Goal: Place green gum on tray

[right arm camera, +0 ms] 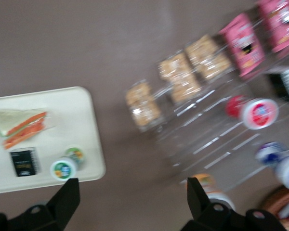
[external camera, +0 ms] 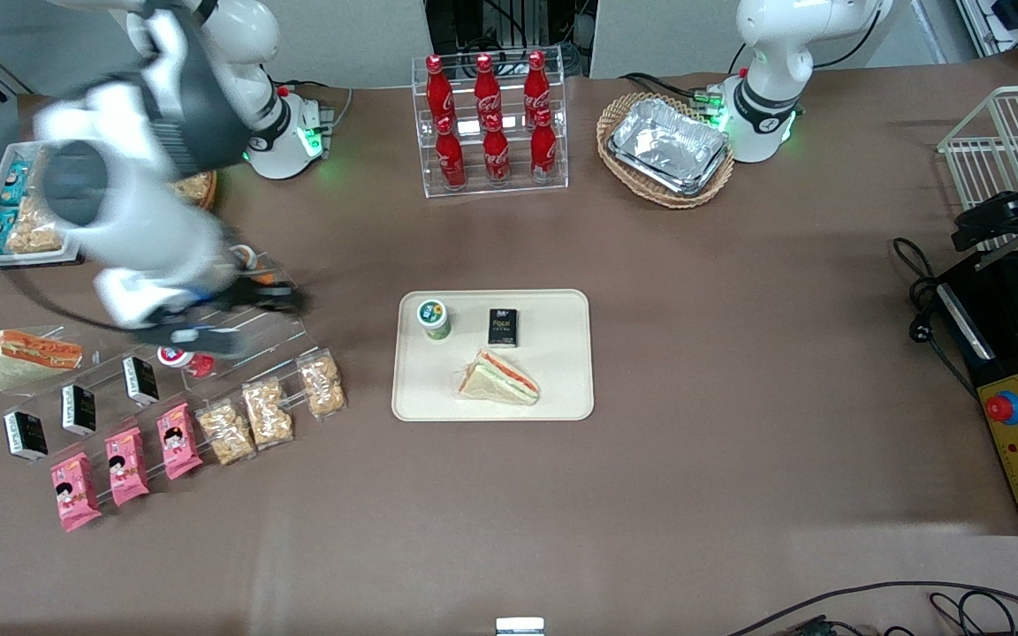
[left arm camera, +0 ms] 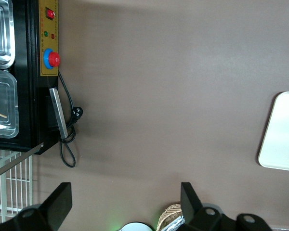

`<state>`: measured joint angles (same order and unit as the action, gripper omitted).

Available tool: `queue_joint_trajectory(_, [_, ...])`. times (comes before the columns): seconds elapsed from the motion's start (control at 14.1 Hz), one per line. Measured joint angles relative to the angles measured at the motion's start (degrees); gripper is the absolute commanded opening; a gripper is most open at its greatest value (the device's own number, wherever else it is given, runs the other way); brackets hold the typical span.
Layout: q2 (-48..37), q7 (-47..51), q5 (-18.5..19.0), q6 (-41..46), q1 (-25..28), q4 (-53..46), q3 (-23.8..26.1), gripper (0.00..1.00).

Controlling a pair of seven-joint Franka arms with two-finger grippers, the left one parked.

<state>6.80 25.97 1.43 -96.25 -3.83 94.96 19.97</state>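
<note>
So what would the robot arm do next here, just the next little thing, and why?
Probably just pull away and stop. The green gum already stands upright on the tray, near the black packet and the sandwich. The gripper is open and holds nothing, hovering above the clear snack rack toward the working arm's end of the table, so nothing seems left to carry.

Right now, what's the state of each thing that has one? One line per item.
Green gum: upright on the tray, lid on, free of the hand.
Tray: flat on the table, holding the gum, a sandwich and a black box.
Sandwich: wrapped, lying flat on the tray.
Black box: lying flat on the tray.
Hand: open, empty, above the clear snack rack.
</note>
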Motion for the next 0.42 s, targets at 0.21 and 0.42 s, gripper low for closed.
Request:
queue_joint_trajectory(0.21, [-2.1,-12.6,-0.5,2.0,0.4,-1.8,-11.3,1.0])
queue_joint_trajectory(0.42, [-2.7,-17.4,-0.7,3.6,1.0,-3.3,-18.5,1.0])
